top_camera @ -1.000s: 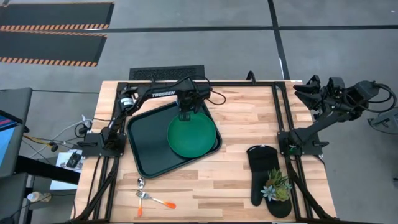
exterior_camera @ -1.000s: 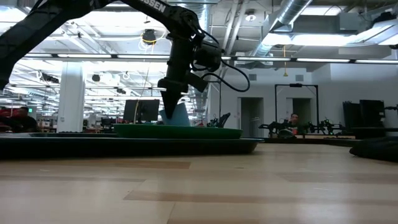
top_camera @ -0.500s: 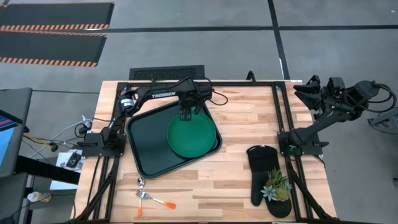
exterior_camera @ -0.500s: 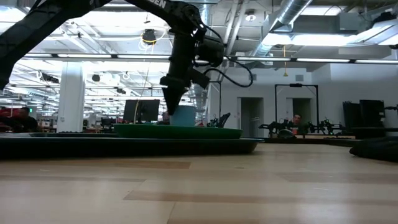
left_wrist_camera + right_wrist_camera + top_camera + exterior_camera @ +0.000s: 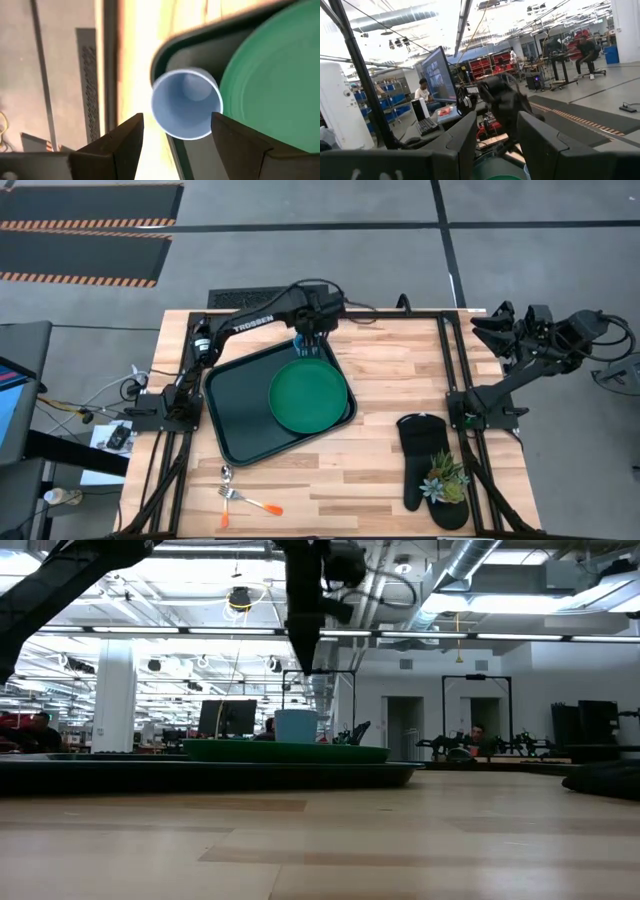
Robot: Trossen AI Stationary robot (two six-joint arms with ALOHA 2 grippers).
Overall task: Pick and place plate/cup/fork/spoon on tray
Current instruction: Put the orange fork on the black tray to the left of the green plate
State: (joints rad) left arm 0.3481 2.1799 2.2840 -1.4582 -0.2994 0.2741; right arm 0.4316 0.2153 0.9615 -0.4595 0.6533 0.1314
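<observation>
The light blue cup (image 5: 186,104) stands upright on its base in the far corner of the dark tray (image 5: 240,410), beside the green plate (image 5: 310,395), which lies flat in the tray. The cup also shows in the low view (image 5: 296,725). My left gripper (image 5: 308,666) hangs open above the cup, clear of it, one finger on each side in the left wrist view (image 5: 175,120). The orange-handled fork (image 5: 255,502) and the spoon (image 5: 226,475) lie on the table near its front left. My right gripper (image 5: 497,330) is open, raised beyond the table's far right.
A black oven mitt (image 5: 422,455) and a small potted plant (image 5: 445,478) lie at the table's right front. Bare wood lies between the tray and the mitt. Black frame rails (image 5: 445,370) run along the table's sides.
My left gripper has let go of the cup and risen straight up, drifting a little toward the table's far edge. The cup stays upright in the tray's far corner beside the plate.
</observation>
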